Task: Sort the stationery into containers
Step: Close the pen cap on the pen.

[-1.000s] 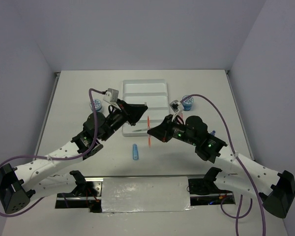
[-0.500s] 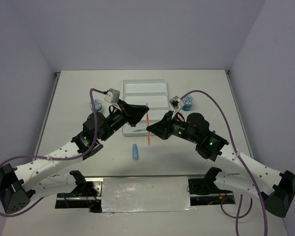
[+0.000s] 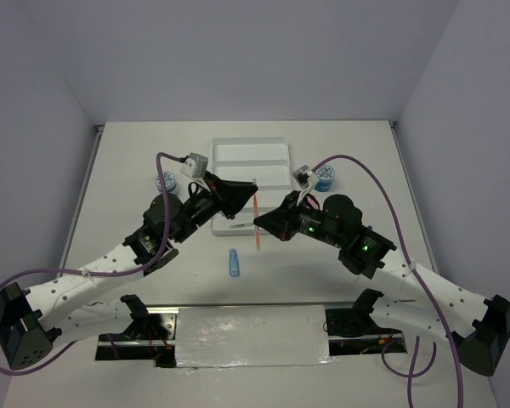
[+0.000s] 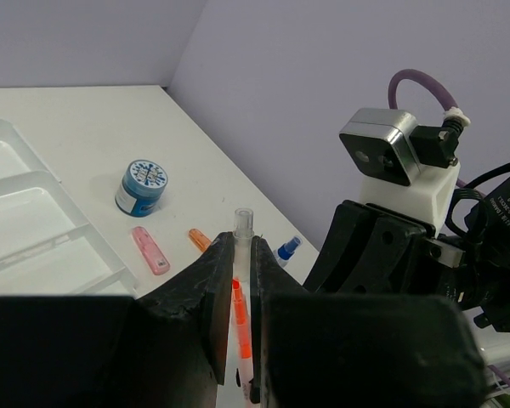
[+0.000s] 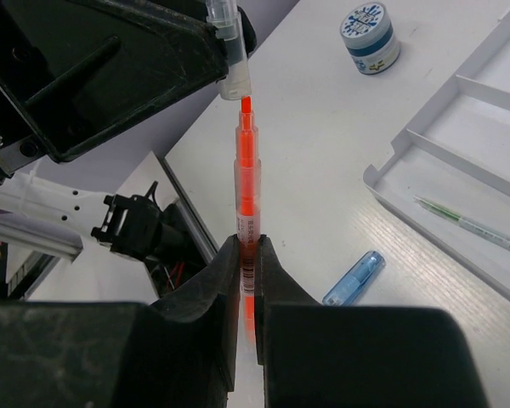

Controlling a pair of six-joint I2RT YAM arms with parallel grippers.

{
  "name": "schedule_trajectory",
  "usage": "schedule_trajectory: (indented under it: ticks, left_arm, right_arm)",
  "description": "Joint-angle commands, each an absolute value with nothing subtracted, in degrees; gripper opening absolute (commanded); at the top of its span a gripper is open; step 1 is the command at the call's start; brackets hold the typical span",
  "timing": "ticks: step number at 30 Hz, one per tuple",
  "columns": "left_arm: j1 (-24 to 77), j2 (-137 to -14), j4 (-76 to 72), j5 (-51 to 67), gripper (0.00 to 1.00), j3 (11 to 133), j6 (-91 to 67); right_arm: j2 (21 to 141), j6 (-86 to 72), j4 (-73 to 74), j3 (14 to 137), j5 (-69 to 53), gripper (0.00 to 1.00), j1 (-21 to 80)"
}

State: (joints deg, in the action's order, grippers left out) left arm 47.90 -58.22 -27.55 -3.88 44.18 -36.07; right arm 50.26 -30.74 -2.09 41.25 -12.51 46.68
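Both clenched, right gripper [image 5: 246, 246] on the orange pen [image 5: 247, 170], left gripper [image 4: 240, 255] on its clear cap [image 5: 232, 72]: line tip with cap mouth, press straight.

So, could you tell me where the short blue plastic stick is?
Top view, centre: the short blue plastic stick lies flat on the table, just nearside of the white divided plastic tray.

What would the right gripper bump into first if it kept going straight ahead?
Probably the clear cap pinched in the left gripper; the orange pen in the right gripper points straight at it. Depth is unclear.
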Motion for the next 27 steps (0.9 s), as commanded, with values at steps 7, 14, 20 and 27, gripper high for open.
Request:
schedule_trajectory:
  ticks: [7,14,20,27]
  left_arm:
    - [47.5,-59.2,-32.3,-2.4,0.0,44.4,-35.7]
    - [47.5,-58.4,-32.1,-3.8,0.0,44.0,-34.8]
    - [47.5,-58.7,-32.1,-2.0,0.0,44.3,-35.3]
    - [47.5,-59.2,-32.3,-0.4,0.0,43.6,-36.1]
  right_arm:
    - [49.8,-29.2,-2.0,44.8,-10.5,0.0,47.2]
    - [49.5,-29.4,-1.9,44.3,-10.5,0.0,47.2]
    - [49.0,-29.2,-2.4,44.2,-9.0,0.0,47.2]
    - [49.4,-27.0,-3.5,47.2,-6.5,0.0,47.2]
